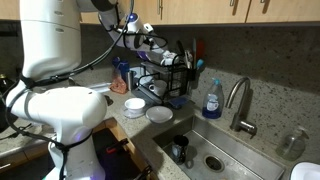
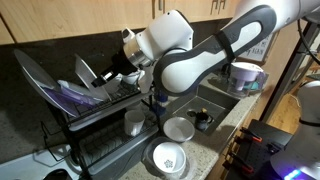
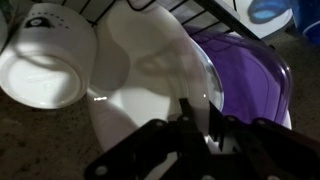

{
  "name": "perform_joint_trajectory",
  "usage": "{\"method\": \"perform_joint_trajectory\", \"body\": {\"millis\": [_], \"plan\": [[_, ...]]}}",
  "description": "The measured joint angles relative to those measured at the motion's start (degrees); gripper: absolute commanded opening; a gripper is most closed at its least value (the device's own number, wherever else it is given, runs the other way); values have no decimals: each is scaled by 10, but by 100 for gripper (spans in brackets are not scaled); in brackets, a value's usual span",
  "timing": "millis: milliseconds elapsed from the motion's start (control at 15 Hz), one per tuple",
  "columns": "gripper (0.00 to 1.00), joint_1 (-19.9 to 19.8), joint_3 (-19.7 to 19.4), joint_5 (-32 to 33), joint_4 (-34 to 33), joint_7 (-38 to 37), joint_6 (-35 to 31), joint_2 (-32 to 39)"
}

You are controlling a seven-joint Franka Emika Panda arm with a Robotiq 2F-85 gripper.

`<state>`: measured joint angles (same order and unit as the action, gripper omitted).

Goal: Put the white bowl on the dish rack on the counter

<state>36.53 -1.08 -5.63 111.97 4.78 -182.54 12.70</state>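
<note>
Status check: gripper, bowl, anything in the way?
Gripper shut on white bowl rim. Bowl in dish rack. Purple plate right behind it, white mug close beside.

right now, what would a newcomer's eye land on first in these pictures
The big white robot arm fills both exterior views, stretched toward the black dish rack. In the wrist view its claw is shut on the rim of the white bowl, which sits between a white mug and a purple dish.
</note>
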Motion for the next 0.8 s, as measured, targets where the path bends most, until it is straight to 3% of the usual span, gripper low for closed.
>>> {"method": "perform_joint_trajectory", "body": {"millis": [800], "plan": [[5,62,-65,0,1,-20,-4,-3]]}}
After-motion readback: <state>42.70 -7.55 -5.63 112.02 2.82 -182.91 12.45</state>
